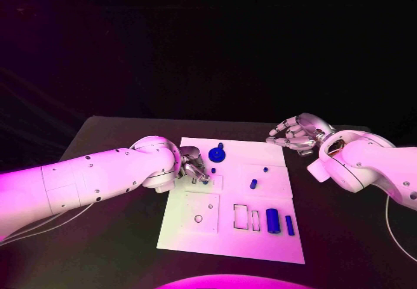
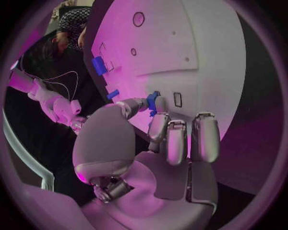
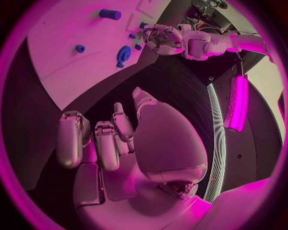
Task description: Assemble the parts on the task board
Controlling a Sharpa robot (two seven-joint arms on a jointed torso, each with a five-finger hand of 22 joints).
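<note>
Pinching a small blue part (image 2: pixel 151 102) over the white task board (image 1: pixel 269 244), your left hand (image 2: pixel 162 139) curls; your right hand (image 1: pixel 298 133) hovers half-curled, empty.

The right robot hand (image 3: pixel 129 143) fills the middle, fingers loosely curled and apart, holding nothing, over the dark surface (image 3: pixel 174 81). Beyond it lies the white board (image 3: pixel 72 62). On the board sit a blue cylinder (image 3: pixel 110 14), a small blue peg (image 3: pixel 79 48) and a round blue gear (image 3: pixel 124 54). The left robot hand (image 3: pixel 161 38) reaches over the board's edge, its fingertips at a small blue part (image 3: pixel 143 25).
</note>
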